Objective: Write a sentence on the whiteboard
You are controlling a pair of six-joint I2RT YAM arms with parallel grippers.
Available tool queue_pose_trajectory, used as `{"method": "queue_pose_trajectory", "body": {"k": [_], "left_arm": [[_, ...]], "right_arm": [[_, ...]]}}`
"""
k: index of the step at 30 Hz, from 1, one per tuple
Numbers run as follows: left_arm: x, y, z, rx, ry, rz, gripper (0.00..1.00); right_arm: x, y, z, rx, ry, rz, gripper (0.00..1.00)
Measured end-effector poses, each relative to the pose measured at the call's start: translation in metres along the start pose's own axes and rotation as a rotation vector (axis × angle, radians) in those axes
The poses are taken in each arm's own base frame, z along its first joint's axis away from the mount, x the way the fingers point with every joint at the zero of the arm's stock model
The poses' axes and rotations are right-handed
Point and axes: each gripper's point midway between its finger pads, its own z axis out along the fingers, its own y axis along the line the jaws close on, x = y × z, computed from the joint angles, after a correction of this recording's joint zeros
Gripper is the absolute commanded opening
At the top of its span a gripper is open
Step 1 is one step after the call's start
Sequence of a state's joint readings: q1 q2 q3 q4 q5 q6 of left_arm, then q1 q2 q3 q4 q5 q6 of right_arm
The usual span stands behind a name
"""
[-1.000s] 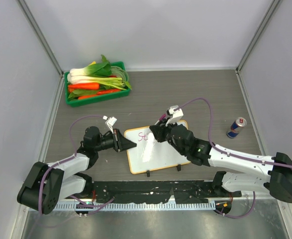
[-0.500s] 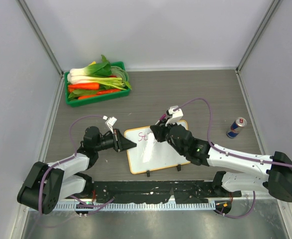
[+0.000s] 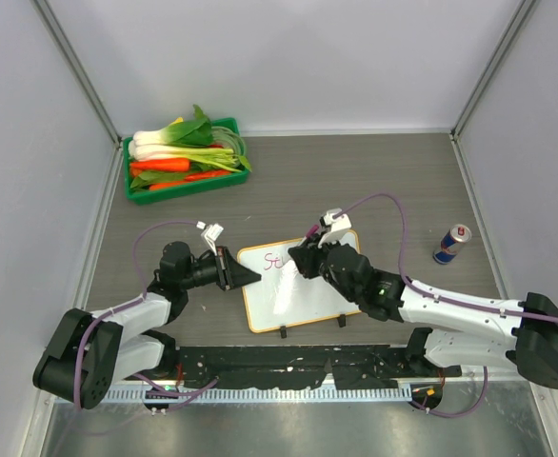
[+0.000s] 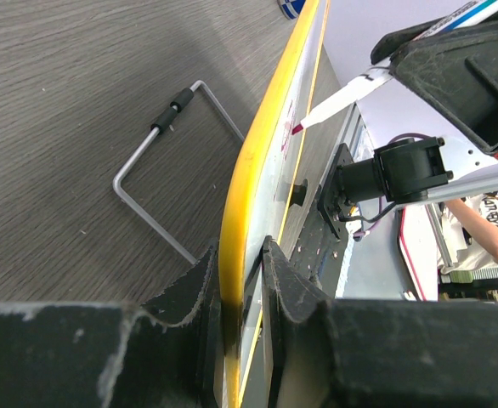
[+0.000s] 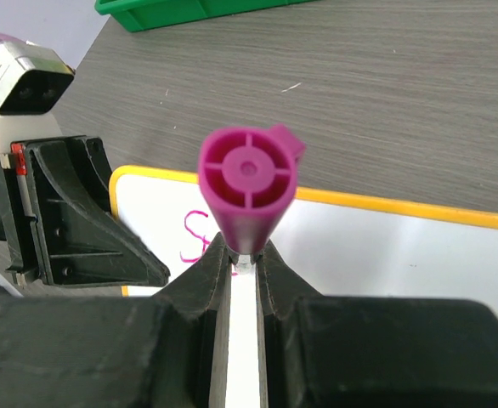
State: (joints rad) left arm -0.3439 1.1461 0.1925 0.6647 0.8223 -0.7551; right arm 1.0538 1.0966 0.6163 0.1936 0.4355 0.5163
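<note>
Your left gripper [image 4: 241, 257] pinches the whiteboard [image 3: 296, 297] by its edge, and your right gripper [image 5: 243, 257] pinches a pink marker [image 5: 247, 185] over it.

1. We see two arms made of white links and black joints: the left arm [image 3: 136, 309] and the right arm [image 3: 460, 307].
2. Each base [image 3: 74, 360] is a chunky black block.
3. A thin purple cable [image 3: 402, 238] runs along each arm in loose loops.
4. A small white camera [image 3: 334, 219] sits on each wrist.
5. We find the left gripper [image 4: 240, 255] matte black, with scuffed, dusty fingers. The right gripper [image 5: 242, 251] looks the same.
6. A tiny green spot [image 3: 382, 283] shows on the right arm's black joint.
</note>
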Motion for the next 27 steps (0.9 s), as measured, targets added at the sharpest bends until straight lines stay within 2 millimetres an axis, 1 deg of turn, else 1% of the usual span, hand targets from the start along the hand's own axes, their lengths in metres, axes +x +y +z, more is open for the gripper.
{"method": "queue_pose_trajectory", "body": {"k": [6, 17, 20, 27], "left_arm": [[0.000, 0.000, 0.000, -0.001, 0.001, -0.001, 0.00], [0.000, 0.000, 0.000, -0.001, 0.001, -0.001, 0.00], [0.000, 0.000, 0.000, -0.001, 0.001, -0.001, 0.00], [0.000, 0.000, 0.000, 0.000, 0.001, -0.001, 0.00]], "right_arm": [[0.006, -0.002, -0.003, -0.009, 0.014, 0.010, 0.01], [0.005, -0.001, -0.002, -0.008, 0.008, 0.011, 0.01], [0.003, -0.002, -0.002, -0.002, 0.001, 0.009, 0.01], [-0.009, -0.003, 0.001, 0.027, -0.033, -0.004, 0.01]]}}
